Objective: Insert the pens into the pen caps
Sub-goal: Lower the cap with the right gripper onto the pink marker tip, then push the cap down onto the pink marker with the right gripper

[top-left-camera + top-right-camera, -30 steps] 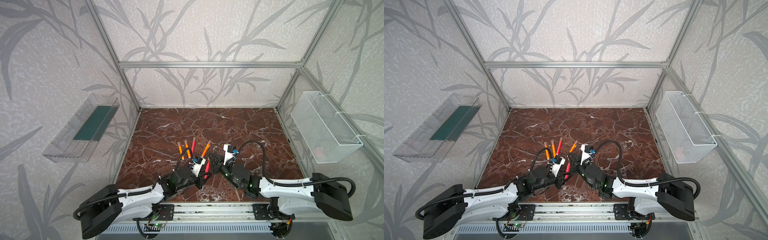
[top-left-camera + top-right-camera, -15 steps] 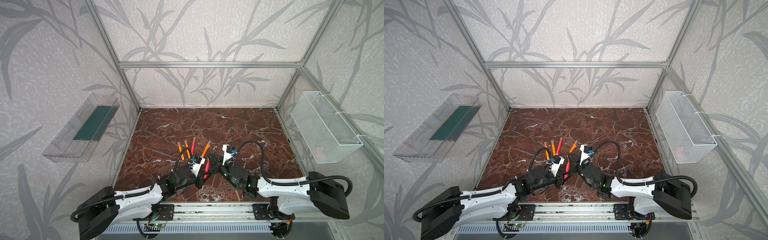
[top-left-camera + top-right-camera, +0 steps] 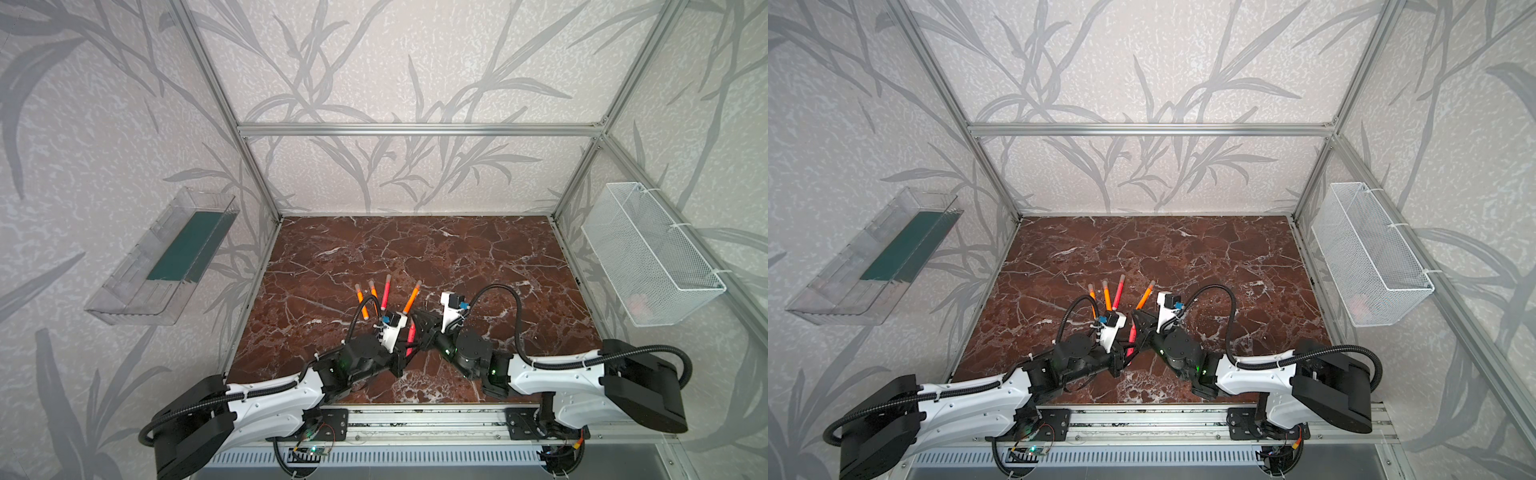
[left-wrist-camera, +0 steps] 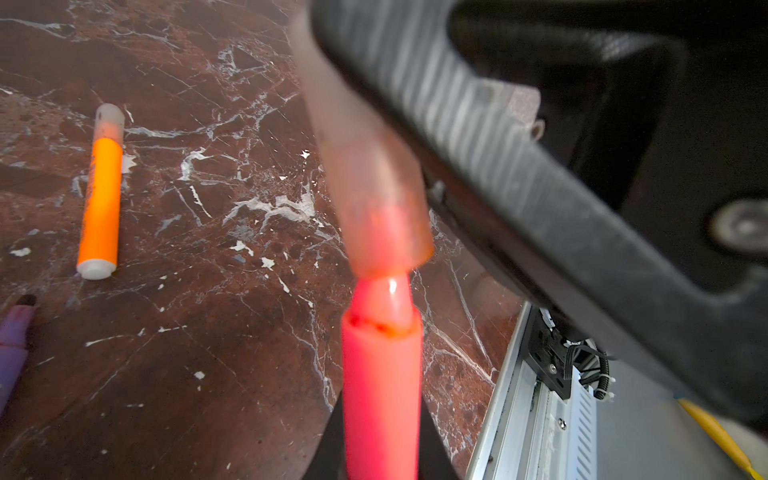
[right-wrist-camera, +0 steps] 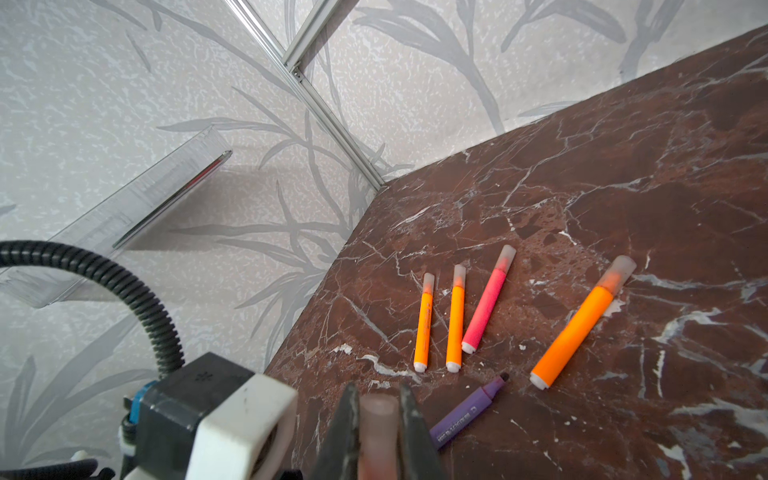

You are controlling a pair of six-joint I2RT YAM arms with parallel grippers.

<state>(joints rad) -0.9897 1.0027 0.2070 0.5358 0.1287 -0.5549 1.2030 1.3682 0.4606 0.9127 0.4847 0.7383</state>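
Observation:
My left gripper (image 4: 380, 440) is shut on a red-pink pen (image 4: 380, 395), which shows in both top views (image 3: 411, 337) (image 3: 1132, 338). Its tip sits in the mouth of a translucent pen cap (image 4: 370, 174). My right gripper (image 5: 377, 399) is shut on that cap (image 5: 377, 419); the two grippers meet at the table's front middle (image 3: 417, 332). Three orange pens (image 5: 424, 328) (image 5: 456, 320) (image 5: 582, 328) and one pink pen (image 5: 486, 307) lie capped on the marble. A purple pen (image 5: 469, 409) lies uncapped beside them.
A clear tray (image 3: 166, 257) hangs on the left wall and a white wire basket (image 3: 648, 257) on the right wall. An aluminium rail (image 3: 415, 419) runs along the table's front edge just behind both arms.
Both grippers have drifted very slightly to the left together. Both grips are unchanged and the pens on the table have not moved.

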